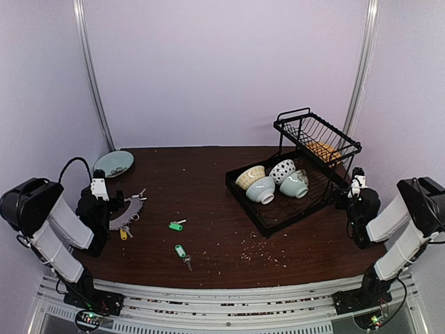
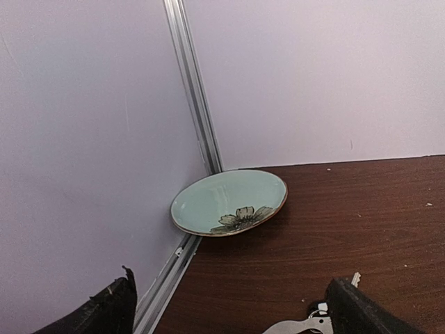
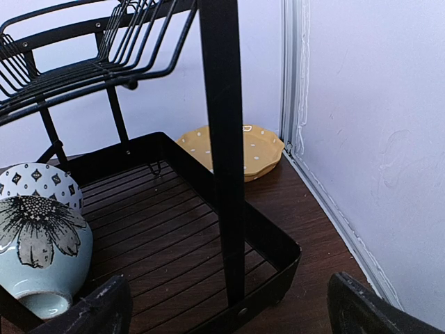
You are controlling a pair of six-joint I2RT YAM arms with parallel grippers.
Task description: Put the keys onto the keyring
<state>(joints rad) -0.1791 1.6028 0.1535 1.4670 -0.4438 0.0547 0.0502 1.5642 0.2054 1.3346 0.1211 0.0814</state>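
The left pincer and the right pincer both stand apart. The keyring lies near the left edge of the desk, with green keys loose nearby.

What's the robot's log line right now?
left gripper open | right gripper open | green keys loose on table | keyring not held

Folded low at each side, angled inward; spread wide at left gripper and right gripper, clasping nothing.
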